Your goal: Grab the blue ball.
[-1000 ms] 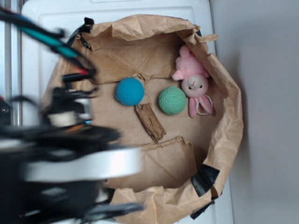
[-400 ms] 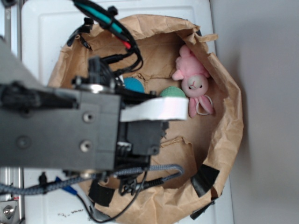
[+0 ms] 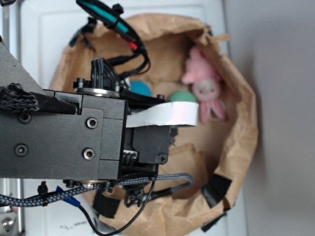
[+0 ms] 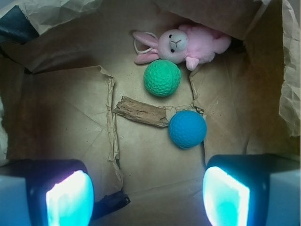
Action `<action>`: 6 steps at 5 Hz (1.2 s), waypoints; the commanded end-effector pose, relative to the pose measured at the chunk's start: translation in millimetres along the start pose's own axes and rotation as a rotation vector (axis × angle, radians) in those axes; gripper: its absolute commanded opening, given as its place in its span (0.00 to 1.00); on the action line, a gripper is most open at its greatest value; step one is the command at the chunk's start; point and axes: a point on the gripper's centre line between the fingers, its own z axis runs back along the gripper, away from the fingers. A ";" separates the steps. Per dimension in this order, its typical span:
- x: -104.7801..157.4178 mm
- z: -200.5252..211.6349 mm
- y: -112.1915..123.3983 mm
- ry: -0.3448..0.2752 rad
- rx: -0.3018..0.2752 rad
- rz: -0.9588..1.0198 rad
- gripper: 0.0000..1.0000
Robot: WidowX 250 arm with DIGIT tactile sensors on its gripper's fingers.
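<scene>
The gripper (image 4: 148, 193) hangs over the paper bag (image 3: 241, 132) with its jaws spread wide and nothing between them, both glowing pads visible at the bottom of the wrist view. The blue ball (image 4: 187, 129) lies on the bag's floor, above and nearer the right-hand pad than the middle of the gap, so a straight drop would likely land one finger on top of it or nudge it away; being round, on creased paper, it would roll readily. A scrap of wood (image 4: 141, 112) touches or nearly touches the ball's left side, and a finger coming down there could catch the scrap instead. The green ball (image 4: 162, 78) sits just beyond, near enough that a drift forward might close on the wrong one. The bag's crumpled right wall (image 4: 291, 70) also leans in and could snag the right finger. Besides the two balls and the scrap, the bag holds a pink toy rabbit (image 4: 181, 43) against the far wall, its paw apparently brushing the green ball. From the outside view the arm (image 3: 64, 137) hides most of this, and only slivers of the balls show.
</scene>
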 end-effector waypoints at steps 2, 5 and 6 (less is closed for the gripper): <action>36.1 -30.6 63.2 -0.028 -0.065 0.013 1.00; 27.9 -87.8 33.4 -0.035 0.007 -0.003 1.00; 29.2 -97.0 31.7 -0.049 0.024 0.000 1.00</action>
